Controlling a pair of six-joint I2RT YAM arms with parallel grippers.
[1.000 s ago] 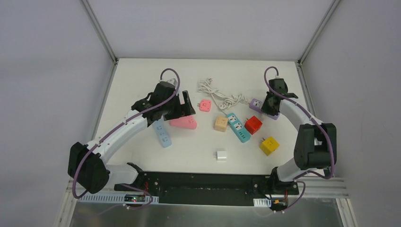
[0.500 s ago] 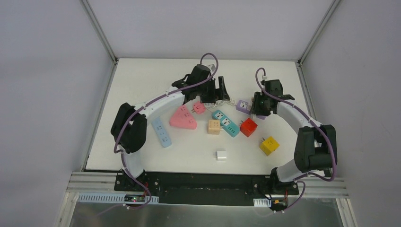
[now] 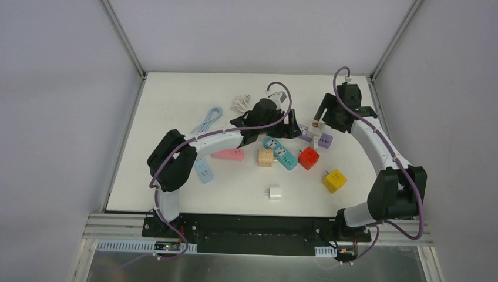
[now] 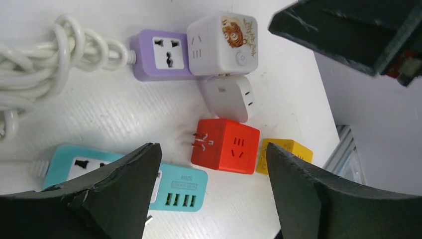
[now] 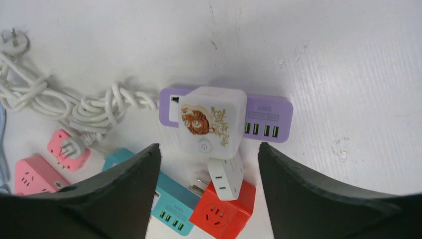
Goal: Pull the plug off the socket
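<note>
The plug is a white cube (image 5: pixel 213 122) with a tiger picture, seated in the purple socket strip (image 5: pixel 268 117). A small white adapter (image 5: pixel 226 178) sticks out of the cube's side. My right gripper (image 5: pixel 208 148) hangs open above the cube, a jaw on either side, touching nothing. From the left, my left gripper (image 4: pixel 211 154) is also open and empty, at the left end of the strip, with the plug (image 4: pixel 224 44) beyond it. From above, both grippers (image 3: pixel 289 124) (image 3: pixel 320 120) flank the strip (image 3: pixel 325 141).
A teal strip (image 3: pixel 281 154), tan cube (image 3: pixel 265 157), red cube (image 3: pixel 308 157) and yellow cube (image 3: pixel 333 180) lie close in front. A coiled white cord (image 5: pixel 74 107) runs left from the purple strip. Pink sockets (image 3: pixel 229 154), a light-blue strip (image 3: pixel 204 170) and its cable (image 3: pixel 208 120) lie left.
My right gripper has opened from shut and drawn back from the purple strip. The left arm has swept right from the pink socket to beside the purple strip.
</note>
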